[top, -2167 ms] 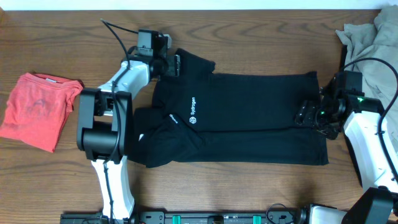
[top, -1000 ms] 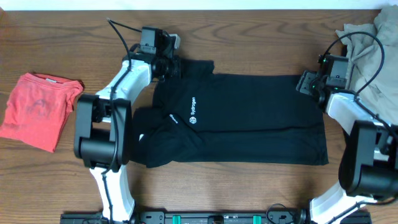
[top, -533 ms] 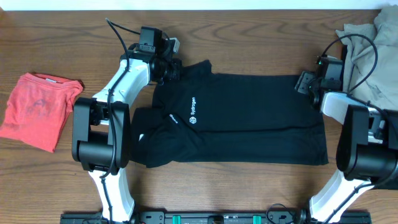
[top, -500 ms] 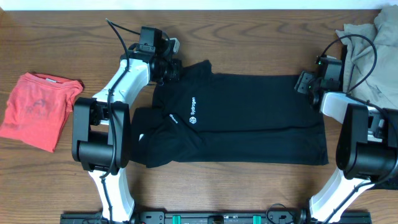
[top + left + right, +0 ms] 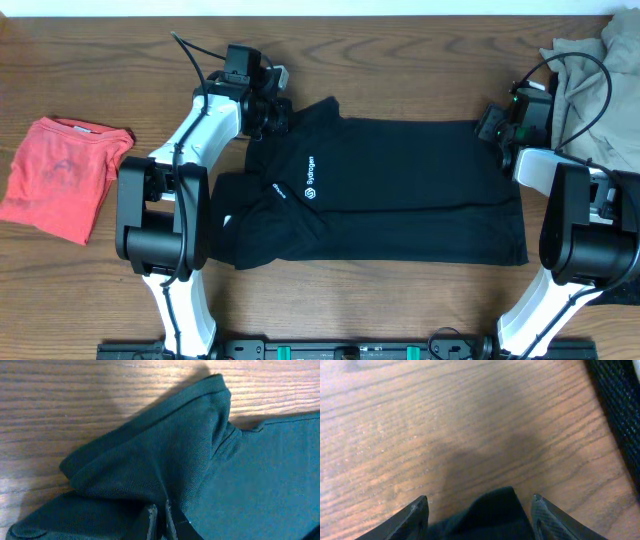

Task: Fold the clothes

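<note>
The clothes are three garments. A large black shirt (image 5: 400, 190) with white logo lettering lies spread across the table's middle. My left gripper (image 5: 272, 110) is at the shirt's far left corner, shut on a raised fold of the black fabric (image 5: 165, 455); its fingertips (image 5: 161, 514) are pinched together in the cloth. My right gripper (image 5: 490, 124) hovers at the shirt's far right corner, open. In the right wrist view that shirt corner (image 5: 496, 512) lies between the spread fingers (image 5: 417, 517), touching neither.
A coral-red tee (image 5: 60, 175) lies crumpled at the left edge of the wooden table (image 5: 400, 300). A beige garment (image 5: 590, 70) is heaped at the far right corner, right behind the right arm. A black cable (image 5: 620, 415) runs past the right gripper.
The right arm swung from the shirt's right edge up to its far right corner, and its jaws have narrowed slightly. The left gripper keeps its hold on the far left corner.
</note>
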Controlling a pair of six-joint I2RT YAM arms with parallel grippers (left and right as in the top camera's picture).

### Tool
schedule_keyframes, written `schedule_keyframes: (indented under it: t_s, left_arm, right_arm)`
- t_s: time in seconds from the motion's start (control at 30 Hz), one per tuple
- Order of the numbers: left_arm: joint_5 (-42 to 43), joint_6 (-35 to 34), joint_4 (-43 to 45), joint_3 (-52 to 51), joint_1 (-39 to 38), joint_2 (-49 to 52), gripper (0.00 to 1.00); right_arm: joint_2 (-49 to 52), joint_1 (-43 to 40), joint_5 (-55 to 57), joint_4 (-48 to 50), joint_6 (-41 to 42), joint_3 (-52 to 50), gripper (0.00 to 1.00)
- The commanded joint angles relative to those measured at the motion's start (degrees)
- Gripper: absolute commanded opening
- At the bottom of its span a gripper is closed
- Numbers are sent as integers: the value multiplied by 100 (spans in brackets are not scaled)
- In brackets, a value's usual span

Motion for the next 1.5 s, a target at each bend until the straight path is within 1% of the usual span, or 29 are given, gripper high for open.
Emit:
schedule_keyframes:
  t_s: [0.0, 0.17, 0.23, 0.3, 0.37, 0.4, 0.43, 0.53, 0.67, 0.8, 0.97, 1.03, 1.2, 1.33, 1.43, 1.47]
  left_arm:
    - [35, 39, -44, 74, 17, -42, 9]
    - [35, 39, -46, 74, 17, -42, 9]
    - [35, 39, -39, 74, 17, -42, 10]
    - [33, 44, -42, 74, 17, -42, 9]
    - [33, 59, -42, 74, 20, -44, 9]
    - [35, 59, -42, 74, 22, -44, 9]
    - [35, 59, -42, 74, 24, -44, 9]
    - [35, 59, -42, 76, 24, -44, 9]
    - [35, 59, -85, 76, 57, -151, 8]
    - [37, 57, -396, 76, 192, -452, 8]
    - [35, 149, -1207, 76, 251, -804, 8]
    - [35, 208, -1609, 76, 251, -922, 6]
    - [26, 210, -2520, 76, 304, -1126, 6]
    - [-470, 210, -3191, 76, 315, -1204, 6]
    - [-901, 210, -3580, 76, 315, -1248, 7]
    - [-1016, 210, -3668, 76, 315, -1266, 6]
  right_arm:
    - [205, -15, 55, 59, 136, 11, 64]
    - [507, -15, 166, 155, 223, 13, 62]
    - [575, -13, 142, 153, 269, 13, 58]
    - [595, -11, 131, 146, 264, 13, 42]
    - [581, -13, 133, 129, 264, 13, 20]
    - [560, -15, 133, 105, 264, 13, 7]
    - [518, -17, 133, 55, 264, 13, 1]
    - [304, -35, 138, -254, 262, 17, 1]
    - [-229, -120, 240, -909, 260, 17, 1]
    - [-800, -197, 339, -1567, 258, 17, 1]
    - [-1469, -214, 350, -2634, 258, 17, 1]
    - [-1694, -216, 354, -3248, 258, 17, 1]
    - [-1923, -216, 688, -4465, 262, 17, 1]
    - [-1952, -216, 741, -5213, 262, 17, 1]
    - [-1952, -254, 750, -5549, 267, 17, 1]
    - [-1952, -282, 769, -5617, 282, 17, 1]
